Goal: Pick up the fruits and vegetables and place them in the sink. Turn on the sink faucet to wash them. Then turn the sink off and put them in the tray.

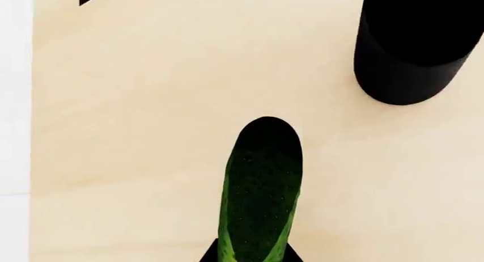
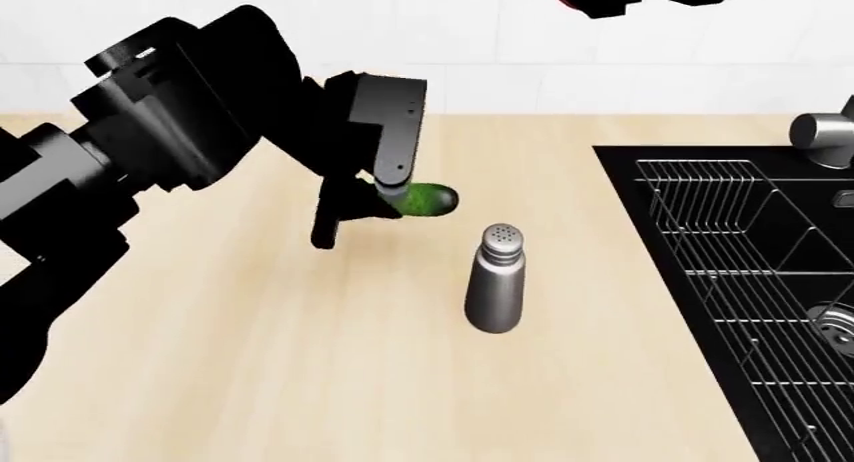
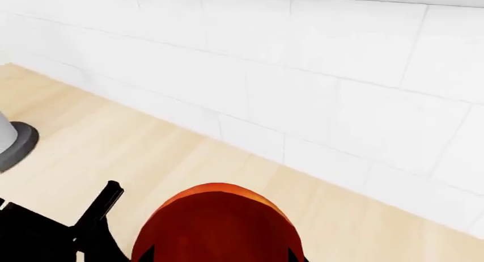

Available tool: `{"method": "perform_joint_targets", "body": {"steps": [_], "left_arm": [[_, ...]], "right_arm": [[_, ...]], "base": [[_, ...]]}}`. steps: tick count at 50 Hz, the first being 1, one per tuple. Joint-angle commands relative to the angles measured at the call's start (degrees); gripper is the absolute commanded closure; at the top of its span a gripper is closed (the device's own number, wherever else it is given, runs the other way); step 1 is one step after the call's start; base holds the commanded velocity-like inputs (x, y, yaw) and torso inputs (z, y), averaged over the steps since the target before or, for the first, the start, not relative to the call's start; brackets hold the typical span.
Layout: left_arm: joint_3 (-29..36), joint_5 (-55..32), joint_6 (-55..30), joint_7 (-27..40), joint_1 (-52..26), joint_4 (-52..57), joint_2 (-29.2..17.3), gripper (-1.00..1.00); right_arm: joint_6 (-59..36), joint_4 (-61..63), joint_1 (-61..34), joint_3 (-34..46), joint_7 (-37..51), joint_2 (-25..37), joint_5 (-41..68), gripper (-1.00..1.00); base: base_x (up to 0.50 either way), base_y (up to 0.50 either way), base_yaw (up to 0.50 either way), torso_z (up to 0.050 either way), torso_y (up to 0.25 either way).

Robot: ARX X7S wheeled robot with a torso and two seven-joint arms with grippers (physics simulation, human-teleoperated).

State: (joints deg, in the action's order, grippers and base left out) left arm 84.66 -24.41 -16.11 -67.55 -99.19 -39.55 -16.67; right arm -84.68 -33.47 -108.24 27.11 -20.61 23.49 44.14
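The left gripper (image 2: 387, 207) is pinched on the cucumber (image 2: 424, 199), held above the wooden counter (image 2: 267, 362) left of the steel shaker (image 2: 497, 279) and well left of the sink (image 2: 641, 182). The right gripper (image 3: 219, 256) is clamped on the red-orange fruit (image 3: 219, 228) near the tiled wall (image 3: 302, 75). No writing is readable.

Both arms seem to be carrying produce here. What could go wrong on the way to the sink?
The left gripper holds the cucumber by one end, most of it sticking out, so it might pivot or slip loose. The steel shaker stands between the cucumber and the sink; a low sweep could topple it. The red-orange fruit sits at the bottom of the right wrist view, so its grip can only be partly checked.
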Motion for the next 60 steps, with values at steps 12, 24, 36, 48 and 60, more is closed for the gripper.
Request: {"method": "perform_joint_targets", "body": {"steps": [12, 24, 36, 48, 60], "left_arm": [[-21.6, -12.1, -7.9, 36.6, 6.2, 2.5, -0.2, 1.00], [-33.4, -22.9, -6.3, 41.9, 10.0, 1.5, 0.6, 1.00], [-37.2, -24.5, 0.3, 41.5, 12.2, 1.1, 1.1, 1.00], [-39.8, -22.9, 9.6, 42.8, 14.3, 0.5, 1.8, 1.00], [-40.5, -21.4, 13.9, 43.7, 15.0, 0.0, 2.2, 1.00]], "right_arm": [[-5.0, 12.2, 3.5, -15.7, 24.7, 5.5, 20.9, 1.00], [-3.6, 15.8, 1.8, -18.2, 34.9, 6.9, 33.4, 1.00], [-1.6, 16.5, 0.2, -17.7, 36.7, 7.8, 35.1, 1.00], [-1.5, 18.0, 0.4, -17.7, 39.5, 8.3, 37.9, 1.00], [0.4, 22.5, 2.4, -17.6, 40.6, 9.1, 39.6, 1.00]], "base": [[0.00, 0.00, 0.00, 0.000, 0.000], [0.00, 0.00, 0.00, -0.002, 0.010], [-0.12, 0.00, 0.00, -0.037, 0.226], [-0.50, 0.02, 0.00, 0.000, 0.000], [-0.50, 0.09, 0.00, 0.000, 0.000]]}}
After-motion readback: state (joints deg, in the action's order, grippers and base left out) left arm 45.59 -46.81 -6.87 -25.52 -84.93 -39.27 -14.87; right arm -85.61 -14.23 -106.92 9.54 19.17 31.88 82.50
